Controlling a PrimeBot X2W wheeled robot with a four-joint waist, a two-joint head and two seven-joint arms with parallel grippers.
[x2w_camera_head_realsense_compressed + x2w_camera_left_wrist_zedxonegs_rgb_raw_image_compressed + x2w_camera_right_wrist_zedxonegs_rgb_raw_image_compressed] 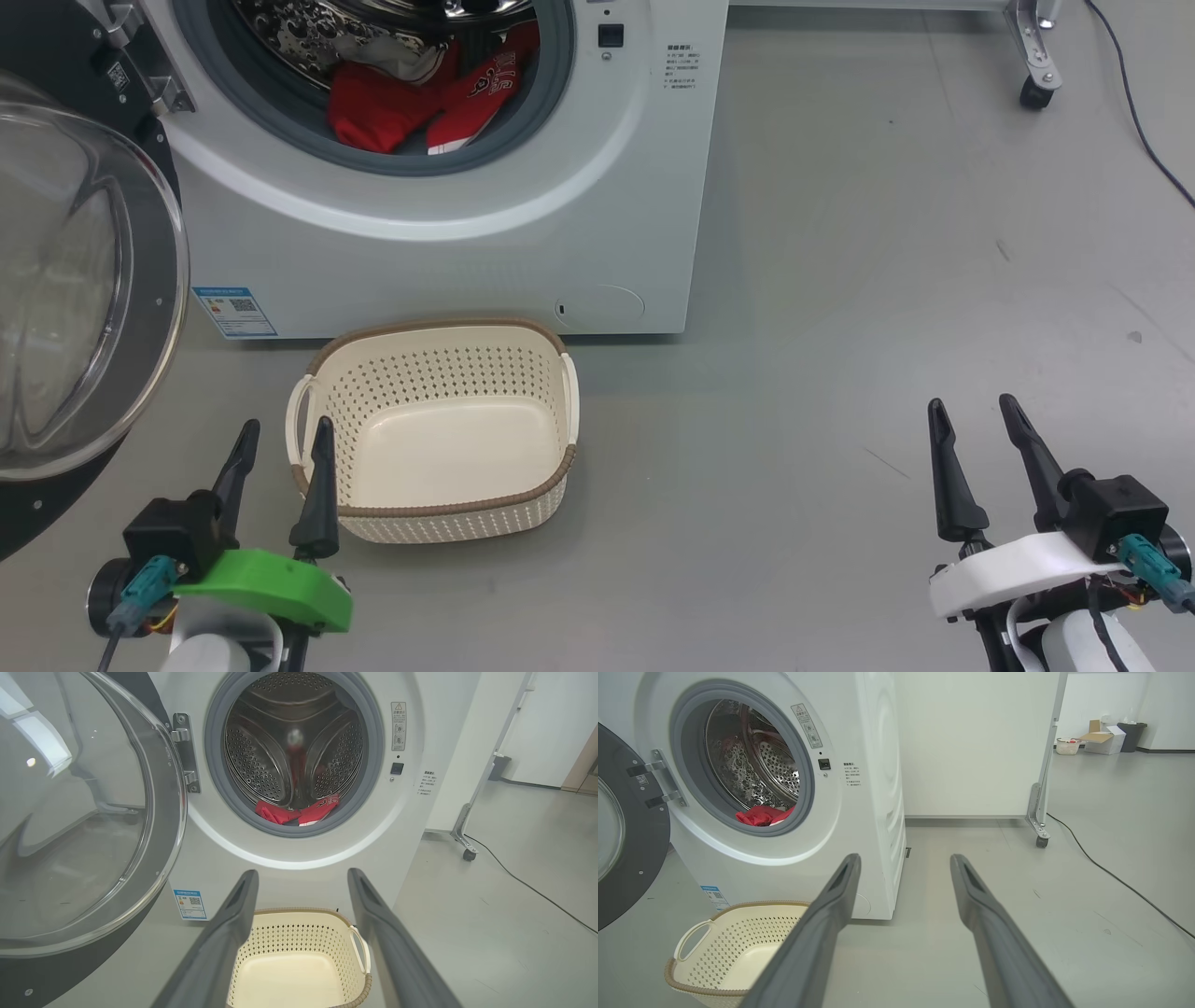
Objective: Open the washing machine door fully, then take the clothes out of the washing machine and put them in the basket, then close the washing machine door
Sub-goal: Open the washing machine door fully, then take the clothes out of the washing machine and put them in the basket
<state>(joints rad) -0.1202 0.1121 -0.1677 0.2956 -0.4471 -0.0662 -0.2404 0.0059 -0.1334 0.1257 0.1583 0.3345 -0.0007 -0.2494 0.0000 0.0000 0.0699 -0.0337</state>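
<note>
Grey floor (840, 327); black cable (1131, 103) trailing beside castor (1032, 93); cardboard box (1099, 737), black bin (1131, 735) far off.

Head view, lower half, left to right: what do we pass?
door → left hand → basket → right hand

Head camera looks down — wrist cameras forward, low; all share the basket (448, 373).
</note>
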